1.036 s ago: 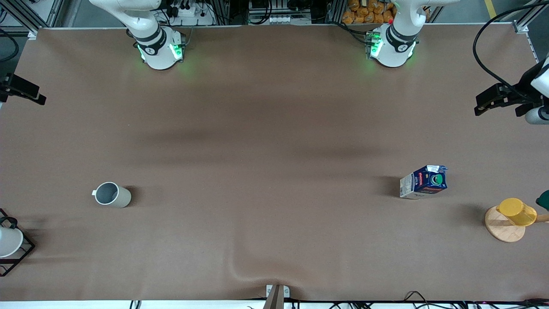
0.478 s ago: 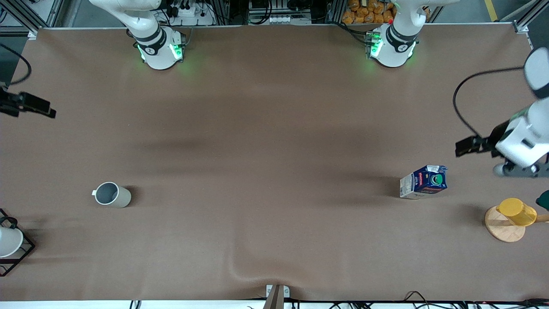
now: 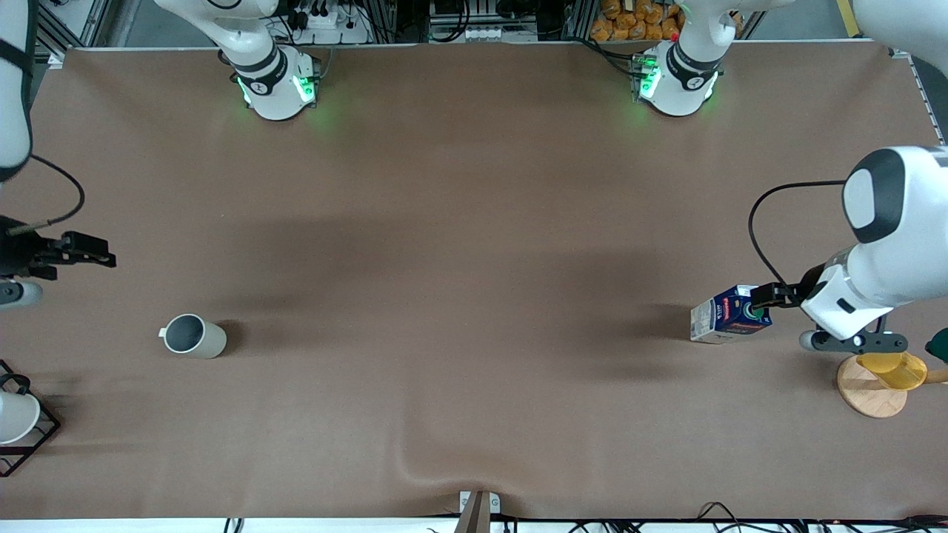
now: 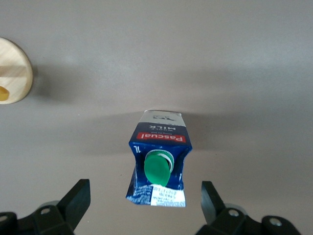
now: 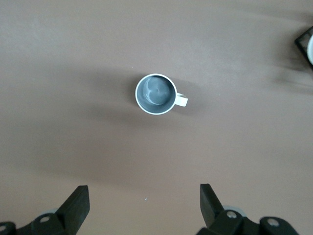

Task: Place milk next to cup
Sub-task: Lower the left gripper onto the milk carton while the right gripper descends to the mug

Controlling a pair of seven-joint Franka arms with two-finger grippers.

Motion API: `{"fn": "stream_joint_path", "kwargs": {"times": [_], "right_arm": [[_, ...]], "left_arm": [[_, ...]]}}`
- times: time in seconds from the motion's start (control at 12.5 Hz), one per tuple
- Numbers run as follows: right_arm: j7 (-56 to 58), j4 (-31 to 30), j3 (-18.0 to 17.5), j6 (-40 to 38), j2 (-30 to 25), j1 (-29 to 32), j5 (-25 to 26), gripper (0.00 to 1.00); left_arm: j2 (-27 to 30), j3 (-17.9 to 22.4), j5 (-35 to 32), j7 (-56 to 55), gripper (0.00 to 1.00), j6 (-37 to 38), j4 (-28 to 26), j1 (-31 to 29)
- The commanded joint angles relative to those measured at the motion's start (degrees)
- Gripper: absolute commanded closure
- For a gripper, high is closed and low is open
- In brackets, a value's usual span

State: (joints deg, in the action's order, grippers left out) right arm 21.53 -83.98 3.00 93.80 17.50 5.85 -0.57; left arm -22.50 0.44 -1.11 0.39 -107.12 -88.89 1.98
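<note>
Right gripper (image 3: 104,259) hangs over bare brown table cover (image 3: 459,296) at the right arm's end of the table, fingers spread wide with nothing between them; the right wrist view shows both black fingertips (image 5: 78,203) well apart over empty cloth.

The small pale grey-beige cylindrical cup (image 3: 194,337) with grey inside and small whitish handle stands upright on the cover, near the right gripper and nearer to the front camera than the spot under it. In the right wrist view the cup (image 5: 156,93) sits ahead of the open fingers, clear of them, handle pointing sideways.

A white object in a black wire stand (image 3: 18,422) sits at the table edge, nearer to the front camera than the cup.

The small dark-blue gable-top milk carton (image 3: 729,315) with green round cap and red label band stands on the cover toward the left arm's end, well apart from the cup.

Left gripper (image 3: 763,297) is over the milk's top, fingers wide open, holding nothing. In the left wrist view the carton's (image 4: 159,164) top lies between the two black fingertips (image 4: 78,200), gaps on both sides, no contact visible.

A yellow cup on a round wooden disc (image 3: 874,389) sits near the left gripper's wrist, partly covered by it.
</note>
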Motion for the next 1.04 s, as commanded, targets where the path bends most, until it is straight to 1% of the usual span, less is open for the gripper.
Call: {"fn": "stream_joint_path", "kwargs": {"times": [0.0,0.16,0.32,0.48,0.72,0.8,0.96], "right_arm": [[1.1,0.8,-0.7,2.4,5.0,0.0,0.7,0.00],[0.8,0.7,-0.8,4.0,7.8,-2.0,0.7,0.00],[0.6,0.5,-0.7,8.9,11.1,-3.5,0.8,0.00],[1.1,0.4,-0.8,13.2,15.1,-3.3,0.7,0.00],[0.7,0.1,-0.8,15.1,17.4,-3.8,0.7,0.00],[0.8,0.0,-0.8,15.1,18.4,-3.7,0.7,0.00],[0.8,0.0,-0.8,15.4,19.5,-3.4,0.7,0.00]], "left_arm": [[-0.4,-0.2,-1.0,0.3,0.00,-1.5,-1.2,0.1],[-0.5,-0.2,-1.0,0.2,0.00,-4.0,-3.8,0.6],[-0.5,-0.2,-1.0,0.2,0.00,-6.0,-5.9,0.6],[-0.8,-0.3,-1.0,0.2,0.00,-6.2,-6.6,0.7],[-1.4,-0.3,-1.1,0.2,0.01,-6.2,-6.6,0.7],[-1.5,-0.3,-1.1,0.2,0.08,-6.2,-6.7,0.9],[-1.8,-0.2,-1.1,0.2,0.18,-6.3,-6.7,1.4]]}}
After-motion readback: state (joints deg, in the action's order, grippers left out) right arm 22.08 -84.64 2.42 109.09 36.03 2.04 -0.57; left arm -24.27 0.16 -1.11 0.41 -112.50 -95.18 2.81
